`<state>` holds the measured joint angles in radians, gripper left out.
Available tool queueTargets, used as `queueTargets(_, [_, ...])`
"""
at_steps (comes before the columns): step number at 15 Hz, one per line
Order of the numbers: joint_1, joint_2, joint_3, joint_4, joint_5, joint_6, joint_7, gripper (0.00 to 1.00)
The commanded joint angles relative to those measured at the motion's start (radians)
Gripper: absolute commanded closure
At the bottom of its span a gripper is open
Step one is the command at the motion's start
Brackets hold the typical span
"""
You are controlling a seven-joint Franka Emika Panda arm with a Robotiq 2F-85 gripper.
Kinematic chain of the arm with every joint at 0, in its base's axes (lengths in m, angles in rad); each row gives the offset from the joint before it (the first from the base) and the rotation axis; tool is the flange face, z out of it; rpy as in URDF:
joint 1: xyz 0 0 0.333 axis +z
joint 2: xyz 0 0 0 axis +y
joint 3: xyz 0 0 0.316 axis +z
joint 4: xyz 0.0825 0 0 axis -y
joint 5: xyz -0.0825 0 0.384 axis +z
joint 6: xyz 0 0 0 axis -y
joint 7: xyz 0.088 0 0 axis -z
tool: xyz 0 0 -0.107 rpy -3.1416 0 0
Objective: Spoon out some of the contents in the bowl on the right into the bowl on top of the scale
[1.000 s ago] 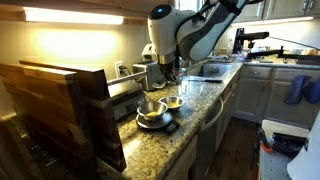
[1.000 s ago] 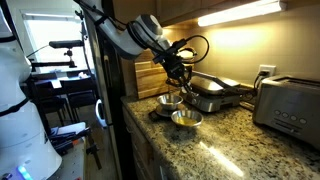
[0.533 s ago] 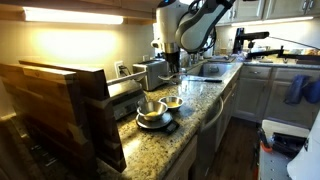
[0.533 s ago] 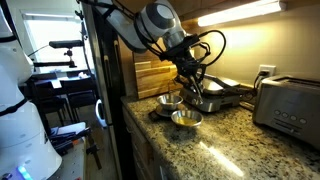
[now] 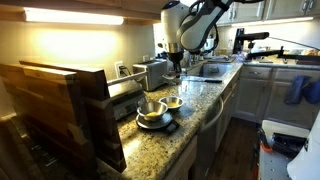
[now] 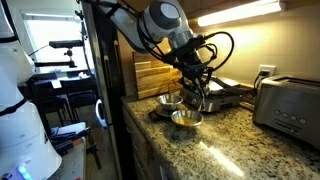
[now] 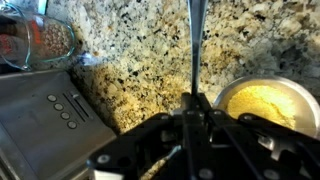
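My gripper (image 7: 195, 105) is shut on a spoon's thin metal handle (image 7: 193, 45), which runs up out of the top of the wrist view, so the spoon's bowl is hidden. Just right of the gripper is a steel bowl (image 7: 268, 108) holding the yellowish contents (image 7: 262, 104). In both exterior views the gripper (image 5: 174, 72) (image 6: 203, 97) hangs high above the counter, past the bowls. Beside it, a second steel bowl (image 5: 151, 113) (image 6: 170, 101) rests on the dark scale (image 5: 160, 127) (image 6: 153, 112).
On the granite counter (image 7: 130, 60) are a flat grill appliance with buttons (image 7: 40, 105) (image 6: 225, 92), a glass measuring cup (image 7: 40, 40), a toaster (image 6: 290, 105) and wooden boards (image 5: 60, 105). The counter's front edge (image 5: 205, 125) drops off beside the bowls.
The arm has carried the spoon sideways from above the bowl on the scale to a spot past both bowls, and slightly higher. The gripper has stayed shut.
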<state>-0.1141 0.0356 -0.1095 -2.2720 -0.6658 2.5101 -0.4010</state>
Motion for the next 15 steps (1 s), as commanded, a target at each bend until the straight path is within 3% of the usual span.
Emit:
queueTargets(1, [0.001,-0.001,0.000,0.001,0.003,-0.002,-0.003,0.94])
queueTargets(15, [-0.062,0.183,-0.038,0.118,0.329,0.027,0.030,0.97])
